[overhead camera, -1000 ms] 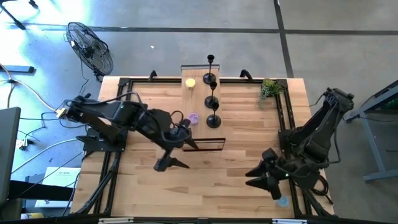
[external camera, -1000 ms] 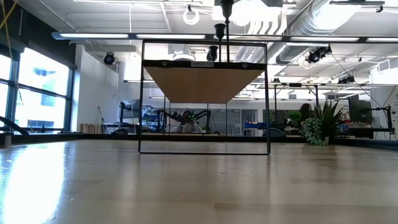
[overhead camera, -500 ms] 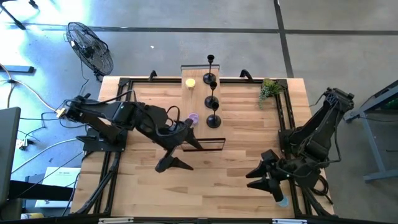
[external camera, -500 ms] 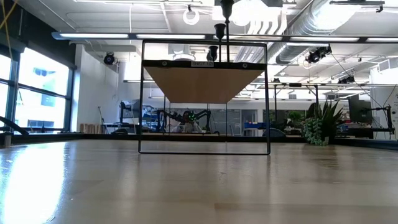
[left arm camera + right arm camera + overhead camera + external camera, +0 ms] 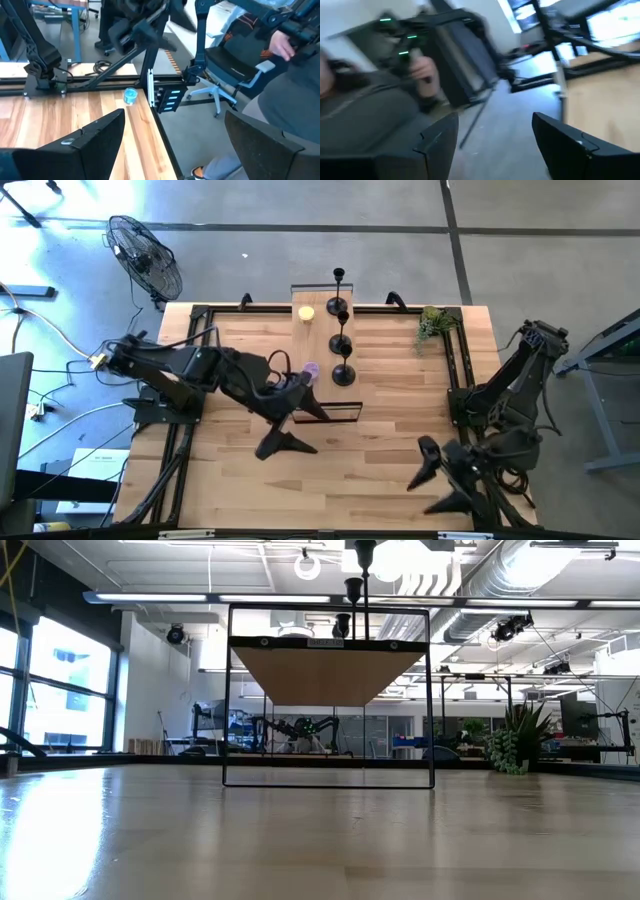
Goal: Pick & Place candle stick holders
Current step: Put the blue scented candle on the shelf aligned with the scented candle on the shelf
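Three matte-black candle stick holders stand in a row on their disc bases on a raised wooden shelf (image 5: 318, 340) in a black frame: the far one (image 5: 338, 307), the middle one (image 5: 342, 343) and the near one (image 5: 345, 374). Their cups show above the shelf in the low view (image 5: 352, 588). My left gripper (image 5: 285, 444) is open and empty, near and left of the shelf's frame. My right gripper (image 5: 438, 483) is open and empty at the table's near right corner. Both wrist views look off the table, between open fingers (image 5: 175, 150) (image 5: 495, 145).
A yellow object (image 5: 306, 312) lies on the shelf's far end and a purple one (image 5: 311, 369) beside the near holder. A green plant sprig (image 5: 433, 323) sits at the far right. A small blue round thing (image 5: 130, 94) lies near the table's corner. A person (image 5: 280, 100) sits beyond the table.
My left gripper has gone a little toward the table's right edge, staying open. My right gripper has swung toward the near right corner and turned, staying open. The holders have kept still.
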Controlling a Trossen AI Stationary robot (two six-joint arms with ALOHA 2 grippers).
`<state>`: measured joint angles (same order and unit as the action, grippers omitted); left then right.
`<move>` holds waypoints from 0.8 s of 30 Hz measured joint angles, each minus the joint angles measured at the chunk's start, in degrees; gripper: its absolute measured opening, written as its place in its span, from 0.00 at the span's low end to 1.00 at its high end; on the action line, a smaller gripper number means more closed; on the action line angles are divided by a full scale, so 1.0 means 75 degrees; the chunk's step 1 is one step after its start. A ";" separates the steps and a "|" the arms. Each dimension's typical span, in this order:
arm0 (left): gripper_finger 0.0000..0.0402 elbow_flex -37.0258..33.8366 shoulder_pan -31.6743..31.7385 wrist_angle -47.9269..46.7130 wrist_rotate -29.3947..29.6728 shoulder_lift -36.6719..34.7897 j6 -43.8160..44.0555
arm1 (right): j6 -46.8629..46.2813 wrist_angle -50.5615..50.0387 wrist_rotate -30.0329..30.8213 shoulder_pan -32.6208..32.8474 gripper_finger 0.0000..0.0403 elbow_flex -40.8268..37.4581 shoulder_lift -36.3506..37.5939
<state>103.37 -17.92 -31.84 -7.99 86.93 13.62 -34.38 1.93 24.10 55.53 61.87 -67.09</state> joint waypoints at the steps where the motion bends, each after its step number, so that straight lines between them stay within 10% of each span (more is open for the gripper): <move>1: 0.84 0.0000 -0.0058 -0.0008 0.0098 0.0007 -0.0002 | 0.0030 0.0082 -0.0164 0.0001 0.63 0.0000 0.0000; 24: 0.84 0.0000 -0.0317 0.0056 0.0483 0.0242 0.0569 | 0.1284 0.0207 0.0354 -0.0055 0.72 0.0000 0.0000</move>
<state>103.37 -20.29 -31.42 -4.37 88.75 17.89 -24.75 3.49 26.76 55.11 61.87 -67.09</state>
